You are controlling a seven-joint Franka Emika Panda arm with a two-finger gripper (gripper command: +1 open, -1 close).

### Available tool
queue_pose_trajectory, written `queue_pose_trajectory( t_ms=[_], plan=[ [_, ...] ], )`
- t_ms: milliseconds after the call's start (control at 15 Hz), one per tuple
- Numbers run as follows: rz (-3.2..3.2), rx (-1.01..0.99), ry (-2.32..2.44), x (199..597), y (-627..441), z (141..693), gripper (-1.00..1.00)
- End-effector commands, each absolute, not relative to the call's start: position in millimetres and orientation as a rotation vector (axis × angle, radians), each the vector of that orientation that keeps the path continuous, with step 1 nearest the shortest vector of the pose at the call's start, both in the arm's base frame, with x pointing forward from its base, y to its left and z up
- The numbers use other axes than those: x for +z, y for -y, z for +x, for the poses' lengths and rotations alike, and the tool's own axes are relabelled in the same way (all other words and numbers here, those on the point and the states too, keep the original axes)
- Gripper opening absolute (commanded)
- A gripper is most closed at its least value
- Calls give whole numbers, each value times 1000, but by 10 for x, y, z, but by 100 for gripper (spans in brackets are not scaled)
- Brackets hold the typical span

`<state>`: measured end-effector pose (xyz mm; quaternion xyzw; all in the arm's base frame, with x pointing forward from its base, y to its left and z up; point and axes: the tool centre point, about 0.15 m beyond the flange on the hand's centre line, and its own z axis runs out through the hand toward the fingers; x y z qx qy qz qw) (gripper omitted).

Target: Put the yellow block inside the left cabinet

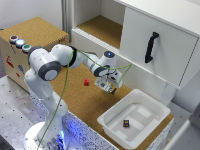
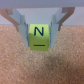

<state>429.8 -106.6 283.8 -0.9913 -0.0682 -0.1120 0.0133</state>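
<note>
In the wrist view a yellow block (image 2: 40, 36) with a dark letter N on its face sits between my gripper's (image 2: 39, 26) two fingers, which are shut on its sides just above the cork surface. In the exterior view my gripper (image 1: 109, 85) hangs low over the cork floor (image 1: 75, 90), and the block itself is too small to make out there. The left cabinet (image 1: 102, 27), an open white-walled compartment with a cork-brown floor, lies further back toward the exterior view's left of the handled door.
A small red block (image 1: 86, 82) lies on the cork just beside the gripper. A white bin (image 1: 135, 117) holding a dark block (image 1: 126, 122) stands in front. A white door with a black handle (image 1: 151, 47) and a cork-topped box with coloured buttons (image 1: 20, 42) flank the scene.
</note>
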Motion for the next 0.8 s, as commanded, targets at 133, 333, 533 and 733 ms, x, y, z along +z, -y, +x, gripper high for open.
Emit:
queue_pose_trajectory(
  t_ms=[133, 333, 533, 733],
  plan=[
    [-3036, -296, 314, 3335, 724, 4347, -100],
    [-3014, -256, 342, 3489, 458, 4418, -100],
    [-3009, -216, 413, 3674, 49, 4521, -100],
    [-3008, -193, 449, 3820, -303, 4608, -100]
  ],
)
